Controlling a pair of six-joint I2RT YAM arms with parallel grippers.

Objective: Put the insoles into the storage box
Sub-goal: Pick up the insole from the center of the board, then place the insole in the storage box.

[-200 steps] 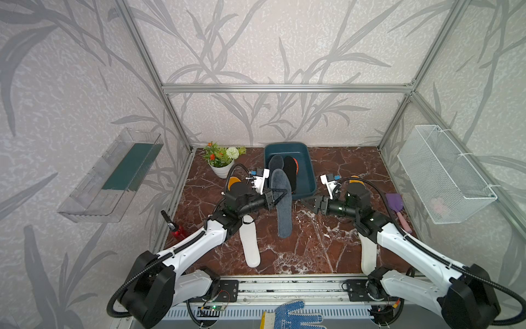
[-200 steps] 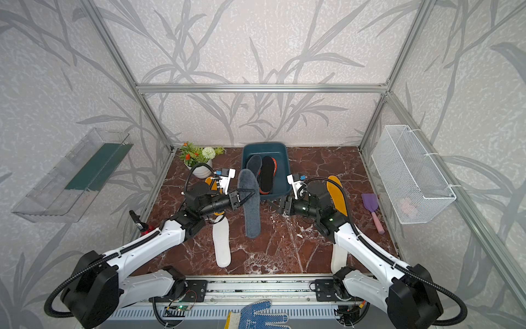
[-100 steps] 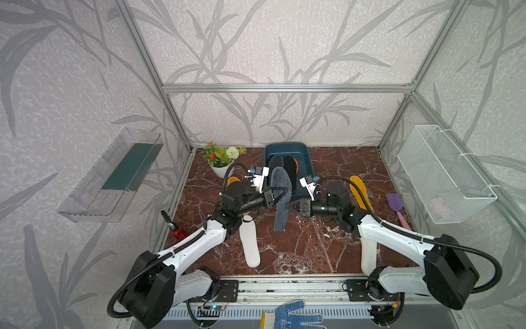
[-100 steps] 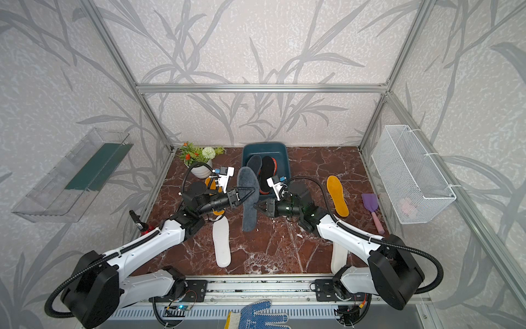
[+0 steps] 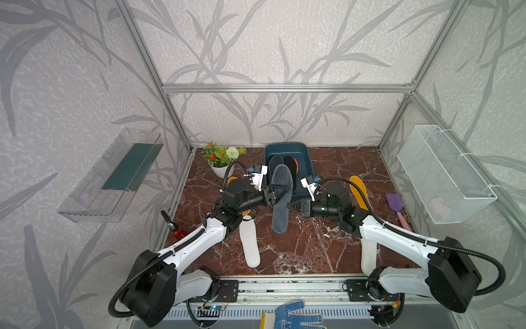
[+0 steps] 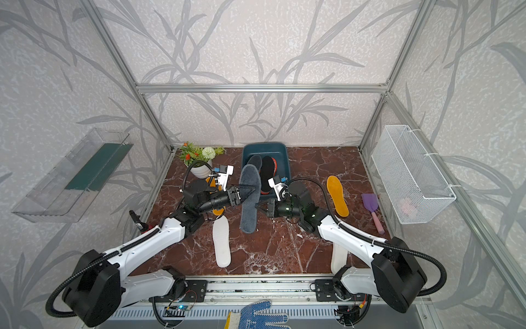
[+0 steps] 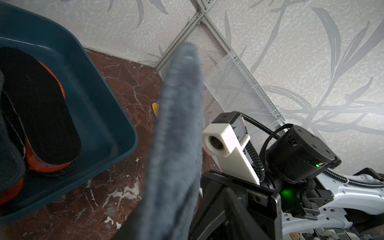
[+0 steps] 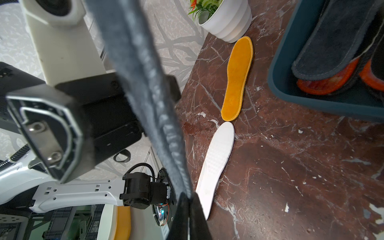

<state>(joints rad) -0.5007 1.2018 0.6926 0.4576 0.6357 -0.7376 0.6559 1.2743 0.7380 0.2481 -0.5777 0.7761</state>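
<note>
Left of centre in a top view, the left gripper stands with its jaws spread, one finger on each side of the grey felt insole and neither pressing it. The right wrist view does not show the gap clearly. The insole hangs in the air at mid-frame, its long axis running up and down the picture. Its upper end overlaps the near rim of the storage box at upper centre. Whether that tip is already over the box or just short of it I cannot tell from this angle.

Just right of the insole, the right gripper is clamped tight on the insole's edge and carries it alone.

To finish the handover cleanly, the left arm should back straight out toward frame left before the right arm moves, so the felt does not drag on a finger. An edge grip on a soft pad invites droop. The right arm should therefore travel slowly up-frame with the low end clear of the rim, then lay the pad flat on the black insole already inside.
</note>
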